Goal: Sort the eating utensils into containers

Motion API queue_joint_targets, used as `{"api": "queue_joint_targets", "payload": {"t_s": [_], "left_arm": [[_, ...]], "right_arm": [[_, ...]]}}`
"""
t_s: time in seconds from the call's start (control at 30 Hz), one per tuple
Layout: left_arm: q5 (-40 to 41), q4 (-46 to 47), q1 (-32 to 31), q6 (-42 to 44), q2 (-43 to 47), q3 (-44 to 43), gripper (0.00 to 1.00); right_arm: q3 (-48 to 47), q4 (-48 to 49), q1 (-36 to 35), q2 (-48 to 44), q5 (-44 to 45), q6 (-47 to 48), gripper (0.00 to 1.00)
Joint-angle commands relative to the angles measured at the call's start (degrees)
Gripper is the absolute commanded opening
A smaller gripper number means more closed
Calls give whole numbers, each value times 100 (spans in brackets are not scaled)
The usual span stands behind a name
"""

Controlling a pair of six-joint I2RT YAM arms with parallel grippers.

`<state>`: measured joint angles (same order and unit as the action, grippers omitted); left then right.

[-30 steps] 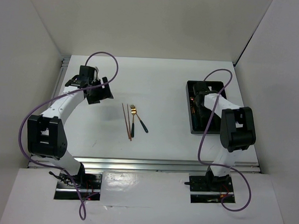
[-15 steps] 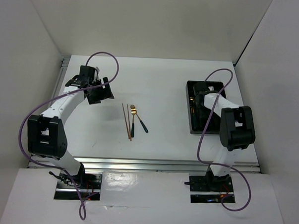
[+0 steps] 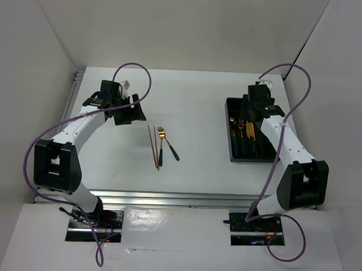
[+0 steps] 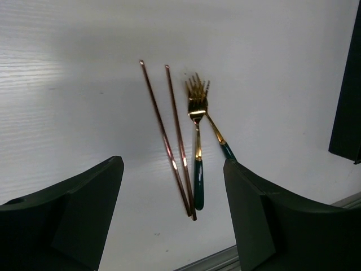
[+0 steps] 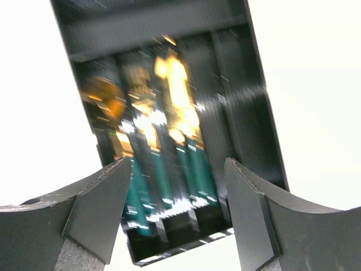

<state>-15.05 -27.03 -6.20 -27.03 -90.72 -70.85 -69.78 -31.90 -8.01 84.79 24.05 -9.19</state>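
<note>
**Gold-headed forks and brown chopsticks lie loose on the table, both claws spread**

White table carries four loose pieces near its middle, between the two arms. Two thin brown chopsticks lie side by side, apart at the far ends and converging at the near ends, where they touch or nearly touch. Just to their right lies a fork, its gold tines pointing away from the arm bases and its dark teal handle running alongside the chopsticks. A second fork angles off to the right. Its head overlaps the first fork's head, and I cannot tell which of the two is on top.

The left gripper hangs above the table, to the left of this group and beyond it. Its two dark fingers are set wide apart with nothing between them. In the left wrist view the chopsticks and forks show in the gap, lying flat on the table and clear of both pads.

The black tray sits on the right side of the table, its long compartments running away from the arm bases. Several sorted utensils with gold heads and teal handles lie in its left and middle compartments. The right wrist view is blurred, so their kinds cannot be told apart. The rightmost compartment looks bare in that view.

The right gripper hangs over the far part of the tray, its fingers spread and holding nothing.
</note>
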Motion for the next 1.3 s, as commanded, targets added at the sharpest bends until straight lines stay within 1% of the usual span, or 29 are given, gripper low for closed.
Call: {"api": "queue_joint_targets", "payload": {"t_s": [0.0, 0.03, 0.1, 0.13, 0.2, 0.23, 0.3, 0.33, 0.5, 0.6, 0.67, 0.7, 0.77, 0.83, 0.87, 1.0, 1.13, 1.23, 1.27], "left_arm": [[194, 136, -582, 49, 379, 10, 86], [404, 136, -698, -91, 379, 10, 86], [660, 136, -952, -267, 379, 71, 84], [887, 67, -1206, -338, 379, 132, 83], [1143, -4, -1497, -575, 379, 185, 83], [1397, -4, -1760, -654, 379, 186, 83], [1679, -57, -2016, -865, 318, 308, 83], [1959, -109, -2226, -927, 240, 309, 82], [2480, -356, -2684, -1112, -174, 134, 77], [2752, -566, -2852, -1225, -402, 2, 77], [2823, -628, -2852, -1278, -472, 1, 74], [2823, -628, -2852, -1279, -473, 1, 74], [2823, -568, -2852, -1279, -525, 71, 71], [2692, -497, -2904, -1279, -526, 124, 71], [2691, -497, -2905, -1279, -587, 124, 68], [2630, -435, -2957, -1279, -780, 72, 64], [2630, -382, -3010, -1332, -1000, 19, 62], [2630, -382, -3072, -1332, -1158, -43, 62], [2630, -382, -3072, -1332, -1228, -104, 60]], "right_arm": [[-176, 614, 45, -200, -848, -328, 75], [-124, 702, 45, -200, -998, -329, 76], [-1, 870, 45, -200, -1192, -539, 76], [-1, 939, 45, -200, -1288, -610, 76], [60, 1071, 45, -200, -1560, -662, 76], [139, 1124, 45, -139, -1640, -663, 76], [140, 1194, 45, -86, -1807, -715, 76], [192, 1195, 45, -25, -1808, -794, 76], [298, 1247, 45, 28, -1930, -918, 76], [351, 1248, 45, 28, -1931, -918, 76], [351, 1248, 45, 28, -1878, -918, 76], [403, 1248, 45, -24, -1878, -918, 76], [404, 1248, 45, -24, -1878, -918, 76], [404, 1300, 45, -24, -1878, -918, 76], [456, 1300, 45, -24, -1878, -918, 76], [456, 1300, 45, -24, -1878, -918, 76], [456, 1300, 45, 28, -1878, -918, 76], [456, 1248, 45, 28, -1825, -918, 76], [456, 1248, 45, 28, -1825, -918, 76]]}}
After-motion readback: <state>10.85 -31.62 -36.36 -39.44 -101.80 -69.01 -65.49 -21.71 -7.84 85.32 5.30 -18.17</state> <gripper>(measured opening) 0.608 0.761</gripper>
